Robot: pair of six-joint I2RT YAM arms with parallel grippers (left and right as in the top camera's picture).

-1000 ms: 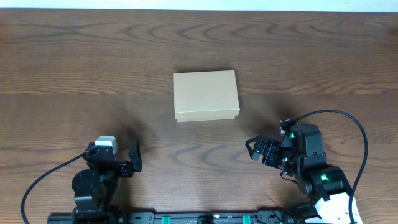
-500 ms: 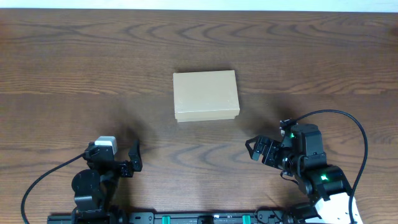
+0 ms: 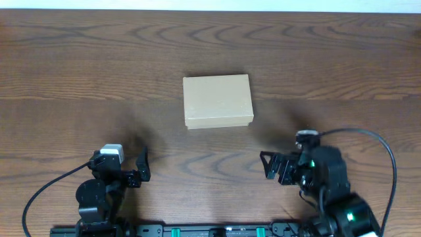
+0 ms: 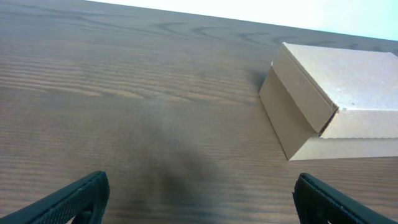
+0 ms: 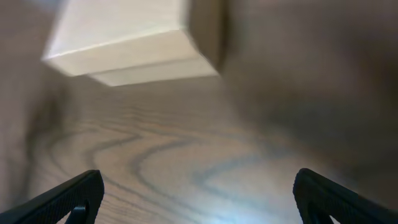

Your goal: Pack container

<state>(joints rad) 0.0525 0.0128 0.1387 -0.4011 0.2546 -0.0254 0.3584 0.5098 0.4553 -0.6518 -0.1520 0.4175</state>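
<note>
Container (image 3: 218, 100) sits shut near the middle of the bench (image 3: 79, 79), ahead of both arms and touched by neither.

Nearest the front edge, the left end effector (image 4: 202, 186) is released. Its two dark fingers (image 4: 81, 199) stand wide apart at the bottom corners of its wrist view, with only bare wood between them. It rests low over the front left of the bench, and a black cable (image 3: 39, 197) curves away from its base.

The right end effector (image 5: 199, 183) is at the front right, also released with its jaws spread wide and holding nothing. Its wrist view is blurred. Green lights (image 3: 348, 217) glow on that arm, and a second black cable (image 3: 388, 158) arcs around its outer side.

Further in, the tan box lies flat with its long side across the bench. Its lid is down, the flap overlapping the side wall that faces the left arm. It is closer to the right end effector than to the left, though well apart from both.

Beyond it, dark wood grain runs to the far edge.
</note>
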